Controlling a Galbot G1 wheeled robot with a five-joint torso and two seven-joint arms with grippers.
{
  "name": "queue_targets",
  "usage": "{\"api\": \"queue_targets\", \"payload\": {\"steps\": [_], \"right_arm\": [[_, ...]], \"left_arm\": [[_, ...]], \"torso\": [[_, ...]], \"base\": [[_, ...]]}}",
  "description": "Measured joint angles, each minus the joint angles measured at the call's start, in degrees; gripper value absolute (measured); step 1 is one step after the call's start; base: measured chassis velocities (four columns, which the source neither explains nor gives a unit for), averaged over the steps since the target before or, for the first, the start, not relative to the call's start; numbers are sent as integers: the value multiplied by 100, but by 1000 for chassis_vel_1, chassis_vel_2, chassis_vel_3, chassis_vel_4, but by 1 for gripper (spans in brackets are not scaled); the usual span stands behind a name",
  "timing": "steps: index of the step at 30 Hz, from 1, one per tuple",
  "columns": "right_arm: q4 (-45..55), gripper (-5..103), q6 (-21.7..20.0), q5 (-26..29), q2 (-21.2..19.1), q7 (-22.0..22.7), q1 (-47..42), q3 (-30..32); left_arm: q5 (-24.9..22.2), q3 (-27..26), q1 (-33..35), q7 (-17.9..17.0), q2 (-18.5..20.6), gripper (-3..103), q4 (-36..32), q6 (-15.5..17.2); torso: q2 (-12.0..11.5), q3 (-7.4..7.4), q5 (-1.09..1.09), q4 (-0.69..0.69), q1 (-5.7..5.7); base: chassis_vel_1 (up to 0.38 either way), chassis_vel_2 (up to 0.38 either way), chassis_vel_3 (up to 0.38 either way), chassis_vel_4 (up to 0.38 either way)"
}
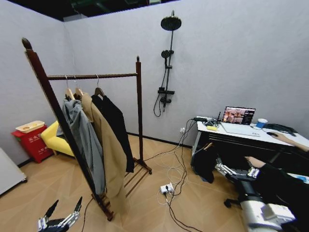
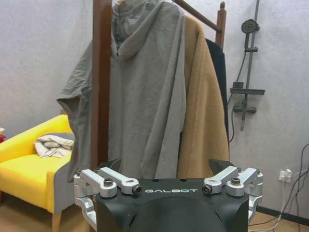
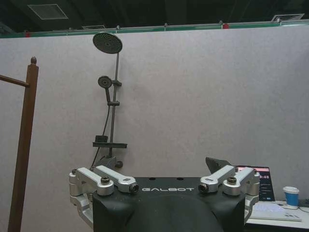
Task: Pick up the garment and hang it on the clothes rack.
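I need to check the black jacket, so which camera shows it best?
The head view: the black jacket hangs in full on the clothes rack, behind the tan coat. The left wrist view shows a dark sliver past that coat; the right wrist view has one rack post.

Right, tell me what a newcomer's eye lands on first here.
The tall dark wooden clothes rack at centre-left, with three garments on its bar: a grey hooded jacket, a long tan coat and the black jacket farthest along. Next, the black shower fixture on the back wall. Low in the head view, the left claw hangs open near the rack's foot, and the right claw sits at the lower right.
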Motion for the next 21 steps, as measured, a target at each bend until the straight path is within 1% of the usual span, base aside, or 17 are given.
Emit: {"api": "queue_targets", "payload": {"steps": [1, 10, 21], "right_arm": [[0, 100, 0, 0, 0, 0, -1, 0], [0, 100, 0, 0, 0, 0, -4, 0], [0, 100, 0, 0, 0, 0, -6, 0]], "left_arm": [[0, 0, -1, 0, 0, 100, 0, 0], [0, 0, 0, 0, 0, 100, 0, 0], [0, 0, 0, 0, 0, 100, 0, 0]], "torso": [[1, -1, 0, -2, -1], [3, -2, 0, -1, -6], [3, -2, 0, -2, -6]], "base": [[-55, -53, -63, -70], [-72, -99, -96, -78], [-123, -121, -121, -122]]}}
